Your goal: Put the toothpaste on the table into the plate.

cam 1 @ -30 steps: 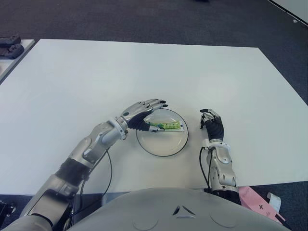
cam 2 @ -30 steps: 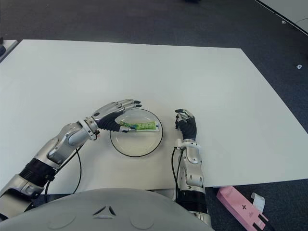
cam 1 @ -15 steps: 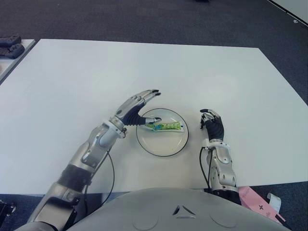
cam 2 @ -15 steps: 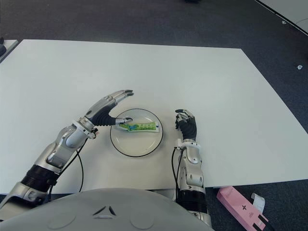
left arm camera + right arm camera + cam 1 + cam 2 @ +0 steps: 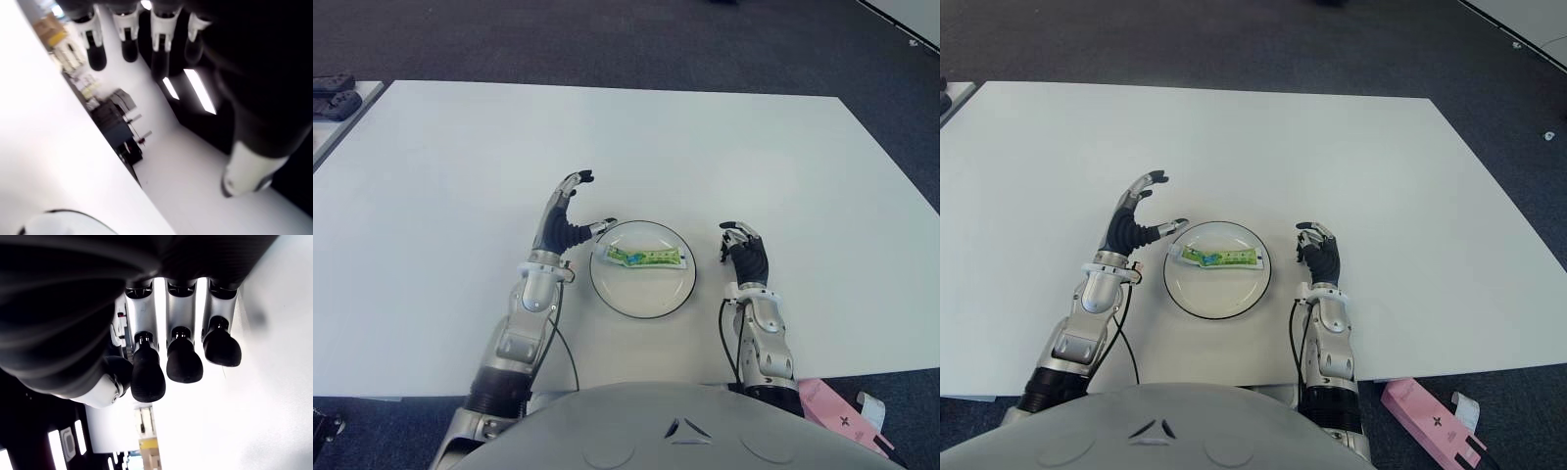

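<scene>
Near the table's (image 5: 460,176) front edge, round glossy white plate (image 5: 643,296) holds flat green toothpaste (image 5: 649,258) tube (lying crosswise); left hand (image 5: 563,227) splayed wide, empty; right hand (image 5: 745,257) curled, empty.

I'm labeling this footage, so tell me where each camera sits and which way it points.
Left eye view: on the head, looking down at the table; both arms show, toothpaste in the plate.
Right eye view: same scene from slightly to the side; shares everything with the left eye.
Left wrist view: on the left wrist, looking past the open left hand across the table.
Right wrist view: on the right wrist, at the curled fingers of the right hand.
</scene>
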